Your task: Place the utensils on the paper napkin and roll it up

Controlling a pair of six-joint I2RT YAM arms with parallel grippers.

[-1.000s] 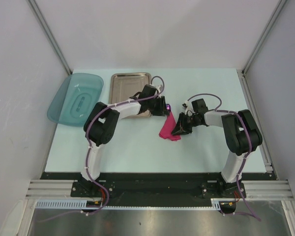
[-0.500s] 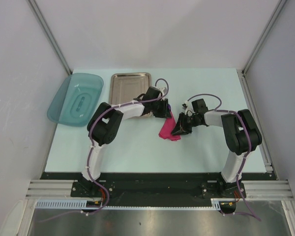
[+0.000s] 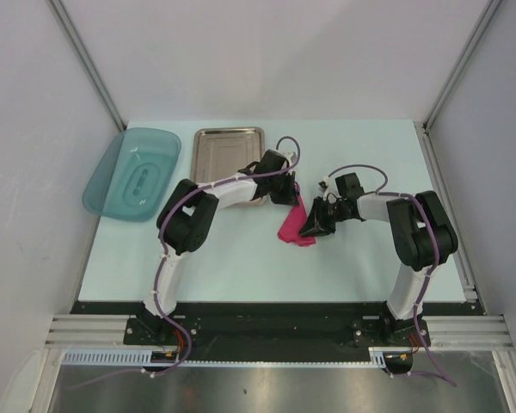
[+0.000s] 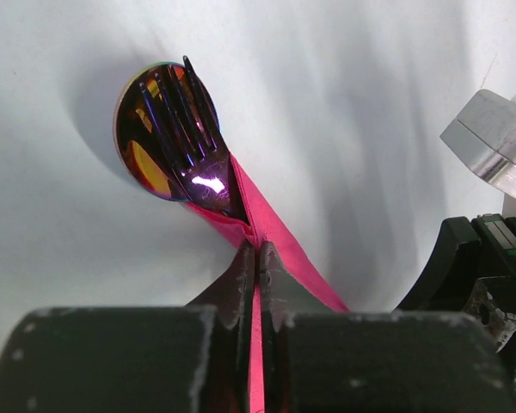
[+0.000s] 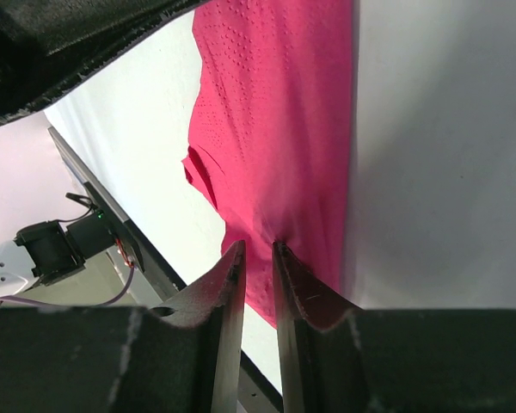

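The magenta paper napkin (image 3: 294,225) lies bunched and partly rolled at mid-table between both grippers. In the left wrist view the purple fork (image 4: 193,129) lies on the red spoon bowl (image 4: 142,142); both heads stick out of the napkin's (image 4: 279,237) far end, the handles hidden inside. My left gripper (image 4: 256,251) is shut, pinching a thin pink fold. It sits at the napkin's upper end (image 3: 290,196). My right gripper (image 5: 256,249) pinches a puckered fold of the napkin (image 5: 284,129), jaws nearly together, at its lower right side (image 3: 313,227).
A steel tray (image 3: 228,142) lies behind the left gripper, partly under the left arm. A teal translucent dish (image 3: 133,172) overhangs the table's left edge. The left arm's black body (image 5: 60,43) fills the right wrist view's top left.
My left gripper has crept slightly right toward the napkin's top and closed its jaws onto the pink fold. The right gripper and the napkin have stayed put.
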